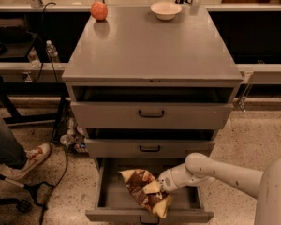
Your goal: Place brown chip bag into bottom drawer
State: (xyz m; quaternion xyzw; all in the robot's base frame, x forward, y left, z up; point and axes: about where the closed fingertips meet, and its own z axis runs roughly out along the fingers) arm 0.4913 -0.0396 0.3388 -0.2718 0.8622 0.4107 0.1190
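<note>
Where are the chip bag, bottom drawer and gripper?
chip bag (141,190), camera view, its brown middle.
bottom drawer (111,192), camera view, bare floor left of bag.
gripper (158,187), camera view, its tip, at the bag over the drawer.

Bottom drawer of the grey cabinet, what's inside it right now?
A crinkly brown chip bag with cream ends, the white arm's gripper at its right side. The floor of the grey metal bottom drawer is covered beneath the bag, so nothing there can be seen.
</note>
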